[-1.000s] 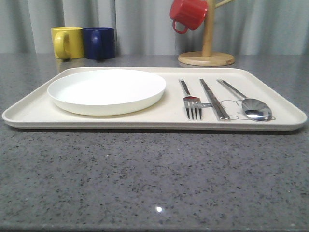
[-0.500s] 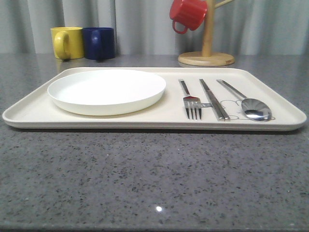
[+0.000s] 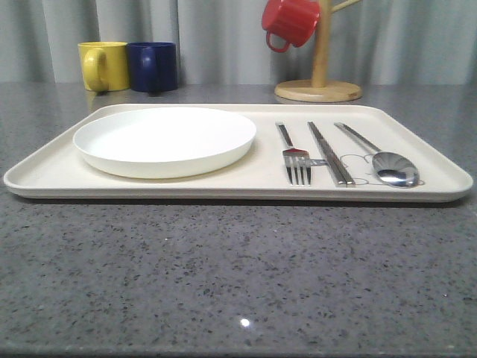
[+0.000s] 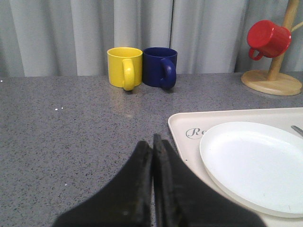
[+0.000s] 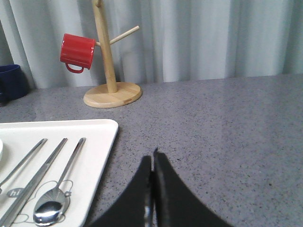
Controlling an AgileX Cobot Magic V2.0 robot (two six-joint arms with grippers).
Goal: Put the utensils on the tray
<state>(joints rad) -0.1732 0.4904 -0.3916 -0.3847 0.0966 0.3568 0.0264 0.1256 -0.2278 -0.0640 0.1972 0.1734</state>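
Observation:
The cream tray (image 3: 52, 173) lies across the grey counter. On its right part lie three silver utensils side by side: a fork (image 3: 295, 159), a knife and a spoon (image 3: 389, 165). The spoon (image 5: 53, 204) and knife (image 5: 29, 187) also show in the right wrist view, resting on the tray (image 5: 97, 142). My right gripper (image 5: 152, 158) is shut and empty over bare counter, beside the tray's edge. My left gripper (image 4: 152, 141) is shut and empty, just off the tray's corner (image 4: 179, 127).
A round white plate (image 3: 165, 139) sits on the tray's left half. Behind the tray stand a yellow mug (image 3: 103, 66) and a dark blue mug (image 3: 153, 66). A wooden mug tree (image 3: 319, 82) holds a red mug (image 3: 289, 22) at the back right.

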